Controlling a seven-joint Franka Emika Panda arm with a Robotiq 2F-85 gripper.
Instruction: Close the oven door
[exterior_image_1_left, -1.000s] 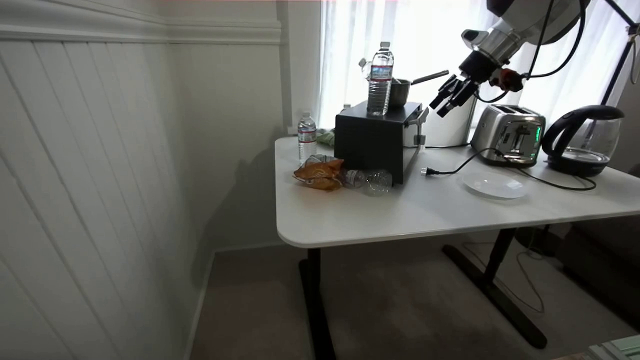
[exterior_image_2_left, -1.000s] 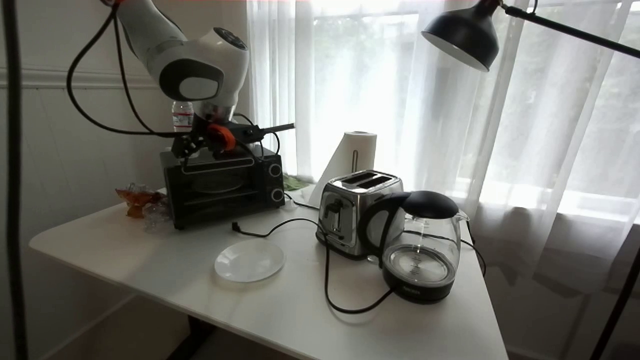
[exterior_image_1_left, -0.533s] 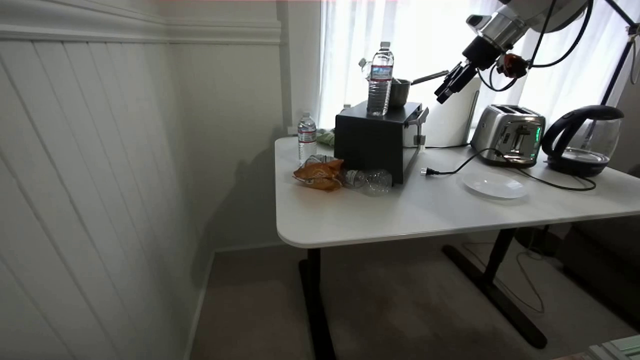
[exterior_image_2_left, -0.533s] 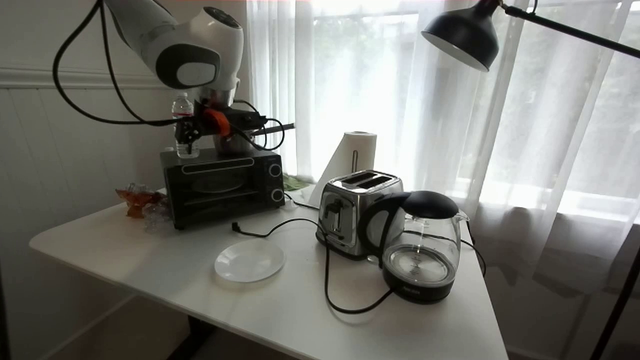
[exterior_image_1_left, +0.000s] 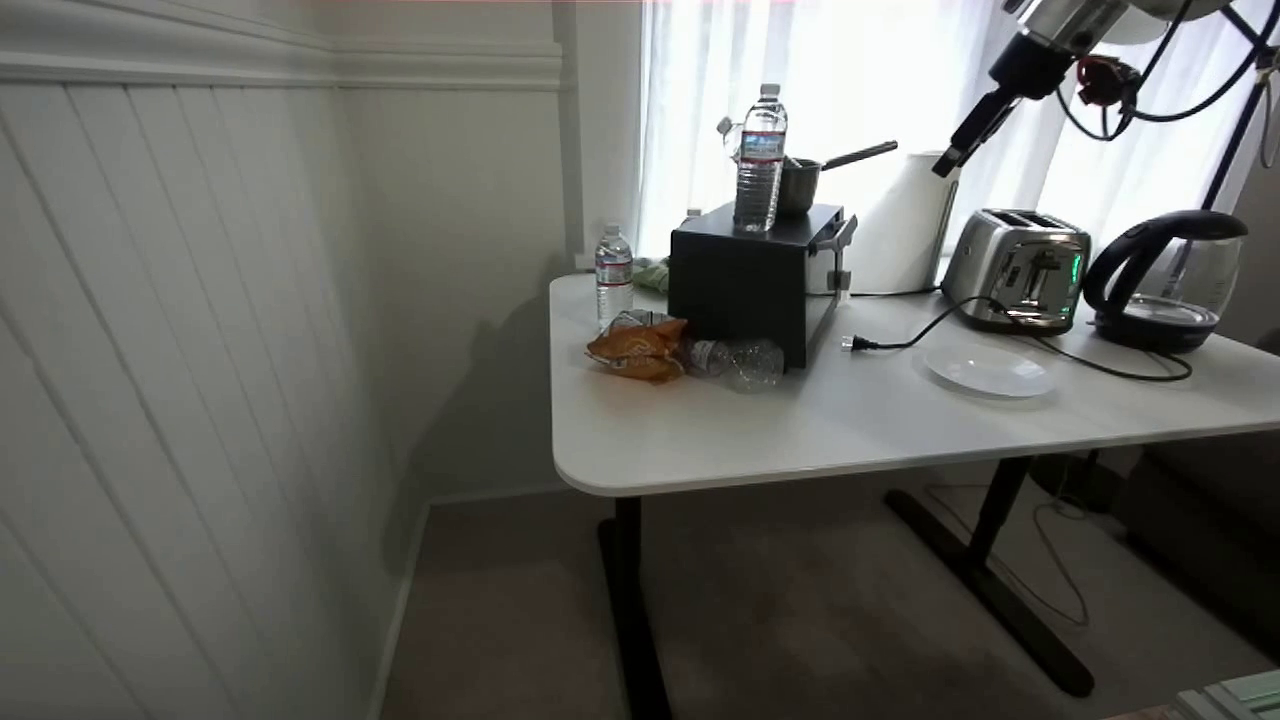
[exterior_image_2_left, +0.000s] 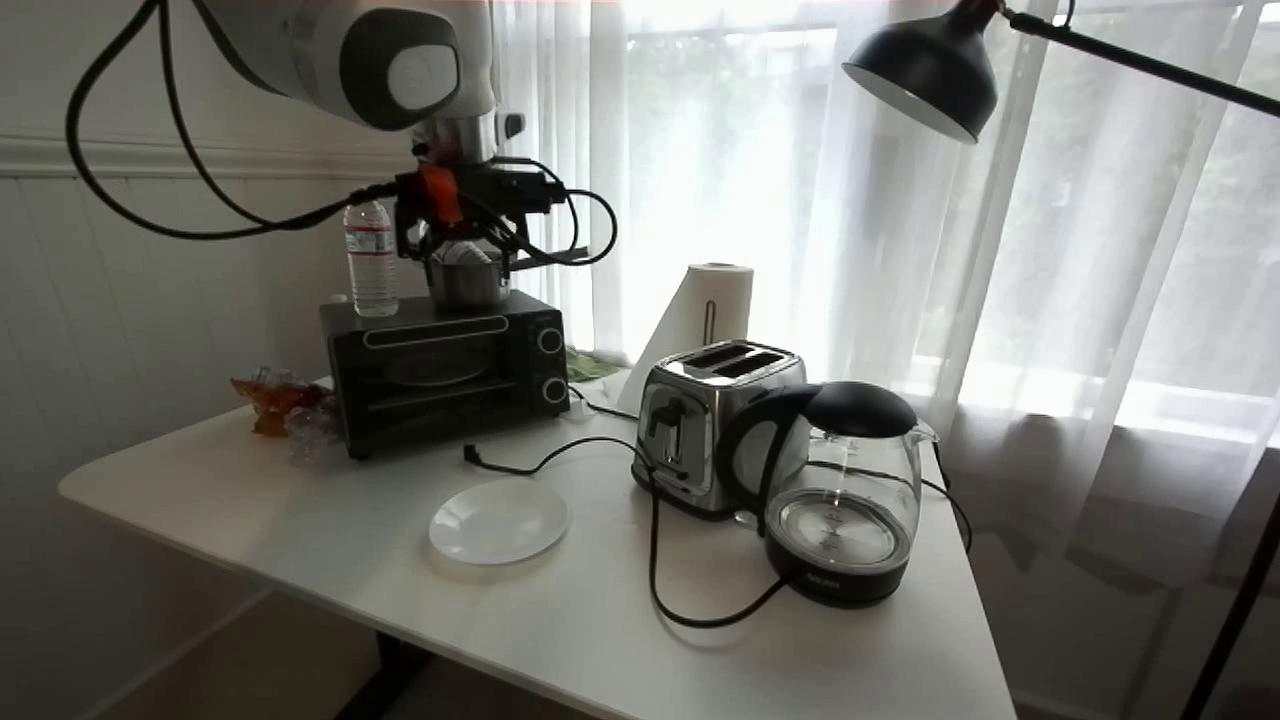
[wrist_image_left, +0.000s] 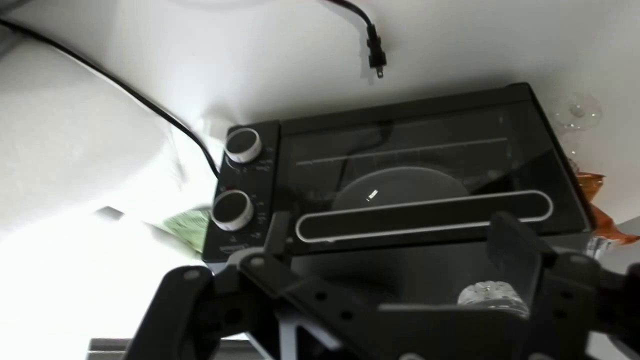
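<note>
Wrist view: see gripper (wrist_image_left: 392, 225) spread wide, pinching nothing. Find oven door (wrist_image_left: 400, 165) at front of toaster oven (wrist_image_left: 425, 262), looking closed. Judge as light, stiff, slippery, probably fragile; better take by handle (wrist_image_left: 425, 216).

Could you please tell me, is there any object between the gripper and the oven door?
Nothing visible stands in the way. In the wrist view, the oven door faces the open gripper, with only its fingers overlapping it. The plug lies on the table, below that path, and the door already looks shut.
</note>
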